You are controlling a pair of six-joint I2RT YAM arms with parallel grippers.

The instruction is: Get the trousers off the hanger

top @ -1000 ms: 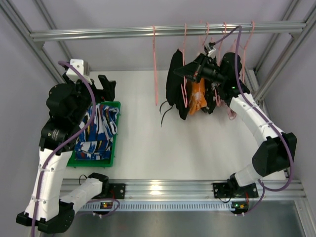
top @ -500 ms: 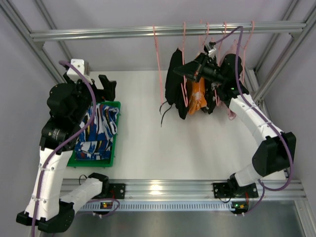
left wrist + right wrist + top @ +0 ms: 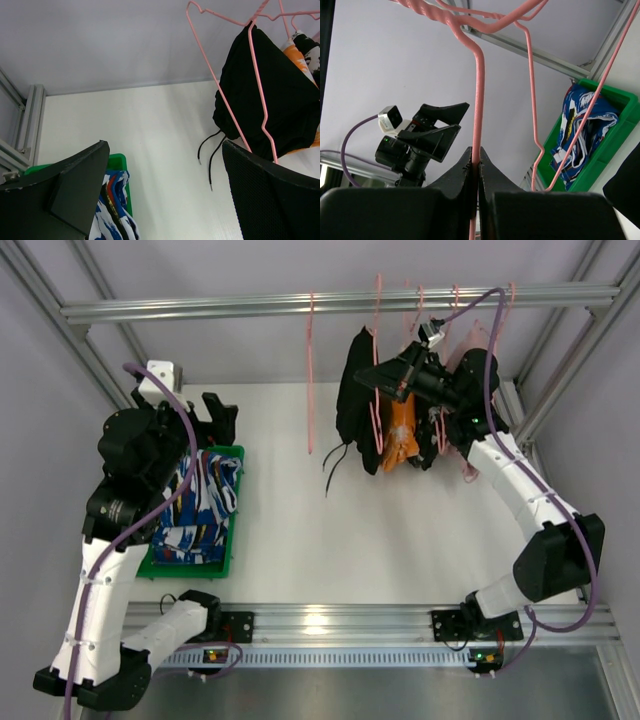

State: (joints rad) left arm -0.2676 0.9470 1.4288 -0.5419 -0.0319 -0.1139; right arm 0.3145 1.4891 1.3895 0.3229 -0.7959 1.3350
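Under the rail (image 3: 250, 306), the right gripper (image 3: 476, 161) is clenched on the wire of a pink hanger (image 3: 479, 90). Black trousers (image 3: 270, 95) hang draped over a hanger just beside it, their drawstrings (image 3: 210, 172) dangling above the table (image 3: 330, 540), with an orange cloth (image 3: 400, 435) close behind them. At the left, blue trousers (image 3: 195, 505) lie crumpled in a green bin (image 3: 190, 568). The left gripper (image 3: 218, 412) hovers over the bin's far end, jaws spread wide, holding nothing.
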